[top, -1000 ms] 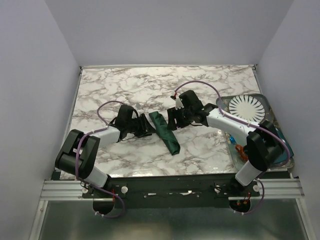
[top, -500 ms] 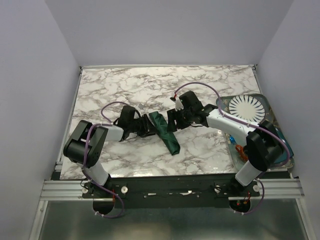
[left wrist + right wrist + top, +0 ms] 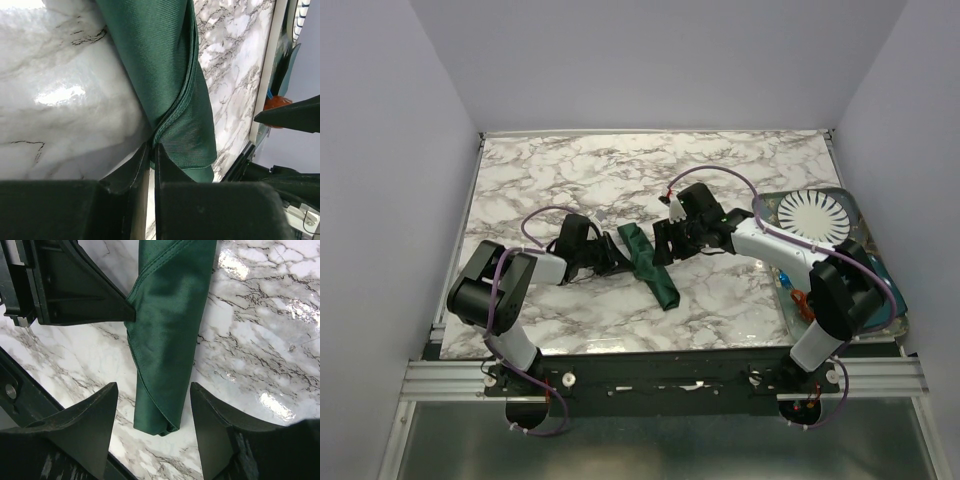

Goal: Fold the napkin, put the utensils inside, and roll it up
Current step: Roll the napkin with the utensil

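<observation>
Green cloth: the napkin [image 3: 650, 265], rolled into a slim bundle, is laid on the table [image 3: 570, 180], its long axis running diagonally from far-left to near-right between the two arms. A fold along its left edge is pinched in the narrowed left gripper [image 3: 152, 147]. One end is straddled, without contact, by the wide-set right gripper [image 3: 152, 387] (no fork is seen).

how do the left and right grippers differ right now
The left gripper has fingers pinched nearly together on an edge of the napkin; the right gripper has fingers wide apart, straddling the napkin's end with gaps on both sides. The left one grips cloth, the right holds nothing. Both are low at the same rolled napkin.
</observation>
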Controlling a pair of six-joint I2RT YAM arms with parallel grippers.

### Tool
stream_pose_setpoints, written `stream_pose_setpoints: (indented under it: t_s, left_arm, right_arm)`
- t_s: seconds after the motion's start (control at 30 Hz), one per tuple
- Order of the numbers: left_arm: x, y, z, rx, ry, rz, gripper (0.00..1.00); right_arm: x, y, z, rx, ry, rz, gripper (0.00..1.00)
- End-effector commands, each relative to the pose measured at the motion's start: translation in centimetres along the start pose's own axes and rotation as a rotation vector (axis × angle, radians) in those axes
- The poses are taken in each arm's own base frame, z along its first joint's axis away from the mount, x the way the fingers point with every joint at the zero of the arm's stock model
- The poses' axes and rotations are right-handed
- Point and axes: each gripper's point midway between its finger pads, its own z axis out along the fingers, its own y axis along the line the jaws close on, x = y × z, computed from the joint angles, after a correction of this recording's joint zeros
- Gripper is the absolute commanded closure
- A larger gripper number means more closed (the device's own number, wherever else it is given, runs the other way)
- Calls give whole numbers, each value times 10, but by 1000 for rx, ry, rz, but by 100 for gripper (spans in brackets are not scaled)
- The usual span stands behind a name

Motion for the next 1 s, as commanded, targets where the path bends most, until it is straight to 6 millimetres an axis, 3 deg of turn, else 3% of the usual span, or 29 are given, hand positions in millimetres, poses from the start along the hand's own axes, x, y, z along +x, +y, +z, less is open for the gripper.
stream_pose_setpoints:
  t_s: [0.0, 0.03, 0.3, 0.6, 0.73, 0.97]
  left_arm:
    - [2, -1, -5, -2, -13, 14, 86]
    - [3, -2, -5, 0, -11, 16, 82]
    - [5, -1, -13, -16, -24, 22, 83]
    - [12, 18, -4, -73, 0, -2, 86]
    - [9, 19, -1, -79, 0, -1, 85]
    - [7, 18, 3, -80, -6, 4, 83]
  right_arm:
    - [-4, 6, 3, -30, 3, -1, 32]
    - [-4, 6, 3, -33, 3, -1, 32]
    - [0, 4, 12, -37, 31, 3, 32]
    - [-18, -2, 19, 91, 45, -47, 30]
    - [-21, 4, 33, 127, 54, -84, 27]
    - [-17, -7, 54, 290, 89, -198, 23]
